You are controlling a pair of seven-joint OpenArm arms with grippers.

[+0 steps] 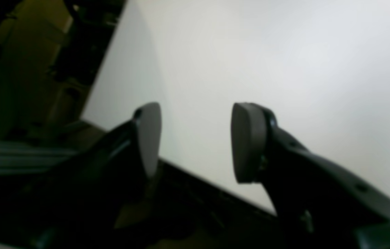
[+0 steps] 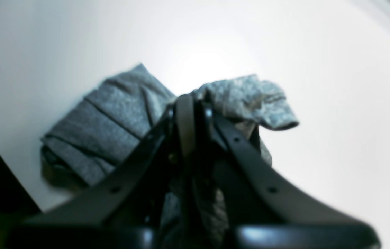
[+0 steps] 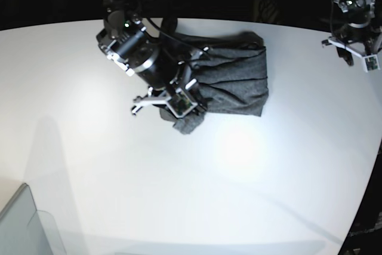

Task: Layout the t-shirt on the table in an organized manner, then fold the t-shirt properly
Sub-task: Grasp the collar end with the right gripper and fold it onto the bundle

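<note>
The dark-grey t-shirt (image 3: 236,79) lies bunched and wrinkled on the white table (image 3: 179,195) near its far edge. My right gripper (image 3: 186,110) is shut on a fold at the shirt's near-left corner, and a flap of cloth hangs below it. In the right wrist view the closed fingers (image 2: 185,114) pinch the t-shirt (image 2: 111,121), with one folded part draping left and another right. My left gripper (image 1: 198,138) is open, its pads (image 1: 248,141) apart with nothing between them, over the table (image 1: 250,62). In the base view the left gripper (image 3: 349,52) hovers at the far right edge, away from the shirt.
A translucent grey bin corner (image 3: 24,225) sits at the table's near left. The table's curved edge runs along the far side and down the right. Dark equipment stands beyond the far edge behind both arms.
</note>
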